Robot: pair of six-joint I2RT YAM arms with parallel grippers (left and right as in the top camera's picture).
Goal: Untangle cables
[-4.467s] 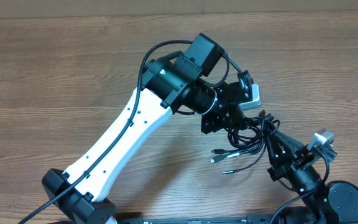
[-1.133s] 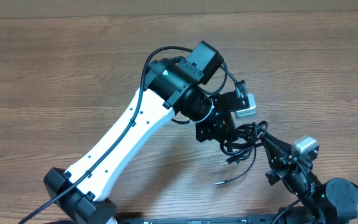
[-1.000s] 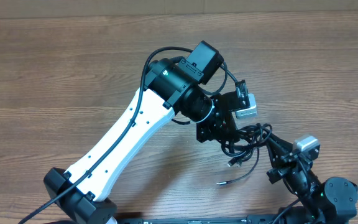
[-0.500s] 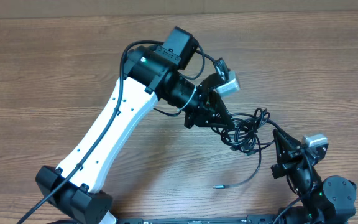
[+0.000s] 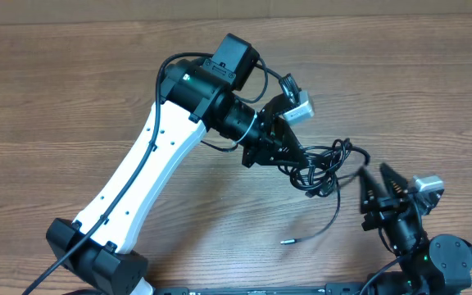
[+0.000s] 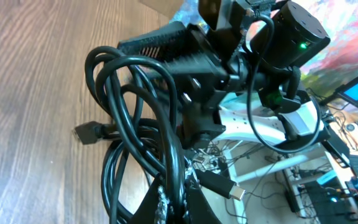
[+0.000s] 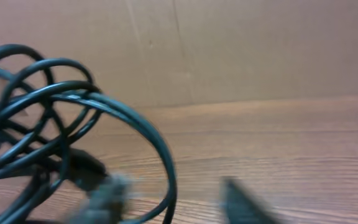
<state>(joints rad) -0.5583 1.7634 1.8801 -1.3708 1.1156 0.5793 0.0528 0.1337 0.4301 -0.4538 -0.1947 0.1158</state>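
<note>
Held above the brown wood-grain table (image 5: 72, 82), right of centre and toward the near edge: a tangled bunch of thin black flexible cables (image 5: 324, 164). At the left gripper (image 5: 295, 158), on the end of the white-and-black arm (image 5: 150, 172): closed tight on strands at the left side of the bunch. In the left wrist view, strands pinched between the two fingers (image 6: 201, 211) at the bottom of the frame, loops fanning out above. Trailing from the bunch toward the near side: one loose strand ending in a small plug (image 5: 286, 241). At the right gripper (image 5: 378, 182), just right of the bunch: partly open, spread in a V, gripping nothing. In the right wrist view: blurred fingertips (image 7: 107, 193) low in the frame, cable loops to the left, one loop hanging between the fingertips.
</note>
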